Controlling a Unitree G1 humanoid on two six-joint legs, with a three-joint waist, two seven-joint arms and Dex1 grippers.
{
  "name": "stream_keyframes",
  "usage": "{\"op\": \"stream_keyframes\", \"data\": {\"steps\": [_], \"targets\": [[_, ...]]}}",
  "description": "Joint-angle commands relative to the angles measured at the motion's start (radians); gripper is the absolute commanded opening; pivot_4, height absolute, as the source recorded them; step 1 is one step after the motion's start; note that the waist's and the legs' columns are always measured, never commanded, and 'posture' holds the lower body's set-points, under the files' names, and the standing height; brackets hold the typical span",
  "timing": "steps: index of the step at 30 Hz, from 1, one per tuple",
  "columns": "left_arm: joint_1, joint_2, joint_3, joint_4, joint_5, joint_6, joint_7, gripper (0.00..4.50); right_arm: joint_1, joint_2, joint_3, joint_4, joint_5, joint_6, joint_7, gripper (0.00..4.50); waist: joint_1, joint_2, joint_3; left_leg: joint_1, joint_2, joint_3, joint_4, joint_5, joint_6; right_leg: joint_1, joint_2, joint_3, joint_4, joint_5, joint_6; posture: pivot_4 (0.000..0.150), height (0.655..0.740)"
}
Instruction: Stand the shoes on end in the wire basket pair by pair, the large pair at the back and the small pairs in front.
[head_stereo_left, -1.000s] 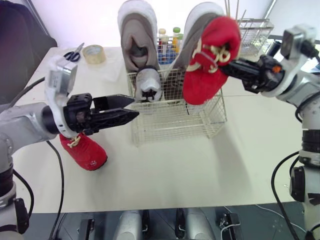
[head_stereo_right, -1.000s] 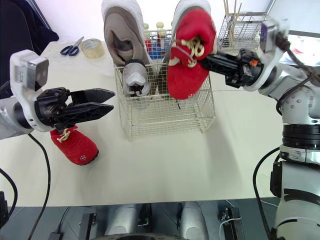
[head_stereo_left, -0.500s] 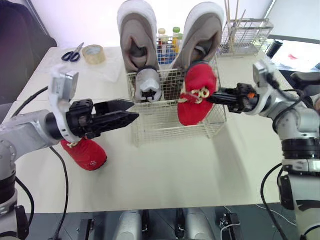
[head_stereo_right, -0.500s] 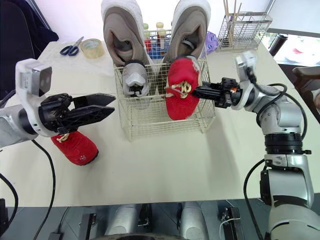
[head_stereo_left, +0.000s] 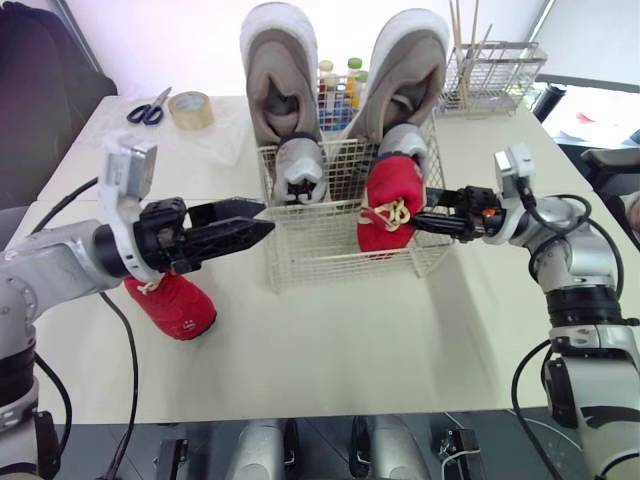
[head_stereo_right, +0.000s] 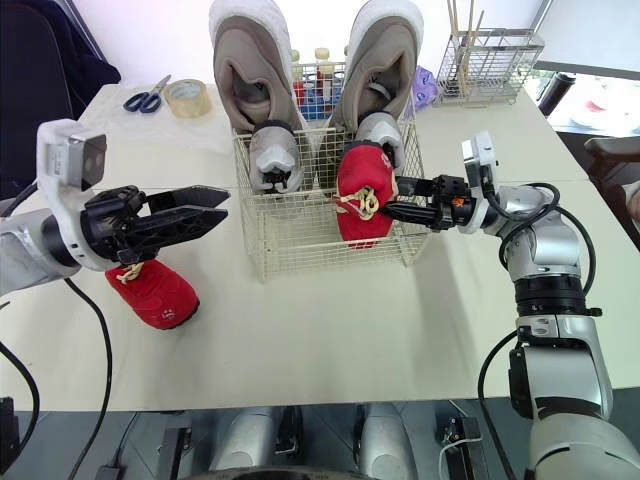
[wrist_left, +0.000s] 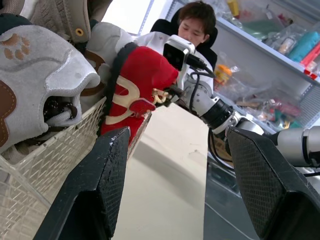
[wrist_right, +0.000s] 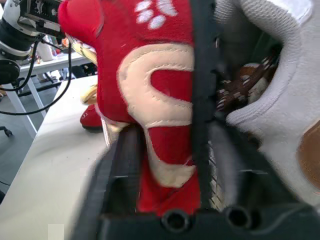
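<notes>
While right gripper (head_stereo_left: 415, 222) clamps red shoe (head_stereo_left: 390, 185), seemingly soft and light, at its laced collar, left gripper (head_stereo_left: 265, 216) hangs agape above its mate (head_stereo_left: 175, 305).

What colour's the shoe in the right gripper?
The shoe is red with cream trim, clearest in the right wrist view.

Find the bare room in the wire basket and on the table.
Free: the wire basket's front left, between the small grey shoe behind and the red shoe in the right gripper; the table's near stretch, right of the loose red shoe. Crowded: the basket's back, packed with the large grey shoes.
</notes>
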Motion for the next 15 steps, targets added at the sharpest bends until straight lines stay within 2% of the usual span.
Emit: {"op": "stream_keyframes", "data": {"steps": [1,9,15], "targets": [[-0.010,-0.007,0.005,-0.007,0.007,-0.019,-0.005,3.17,0.019,-0.041,-0.042,0.003,-0.026,0.011,-0.049,3.48,-0.002,0.000,0.000,0.000,0.000,0.000,0.000,0.000,0.000,0.000,0.000,0.000,0.000,0.000,0.000,0.150,0.7400],[-0.019,-0.050,-0.014,-0.002,0.042,-0.025,-0.005,3.17,0.061,-0.099,-0.065,-0.085,-0.028,0.059,-0.085,3.48,-0.002,0.000,0.000,0.000,0.000,0.000,0.000,0.000,0.000,0.000,0.000,0.000,0.000,0.000,0.000,0.150,0.7400],[-0.022,-0.073,-0.021,0.006,0.071,-0.030,-0.015,3.17,0.119,-0.147,-0.091,-0.216,0.008,0.160,-0.134,3.48,0.000,0.000,0.000,0.000,0.000,0.000,0.000,0.000,0.000,0.000,0.000,0.000,0.000,0.000,0.000,0.150,0.7400]]}}
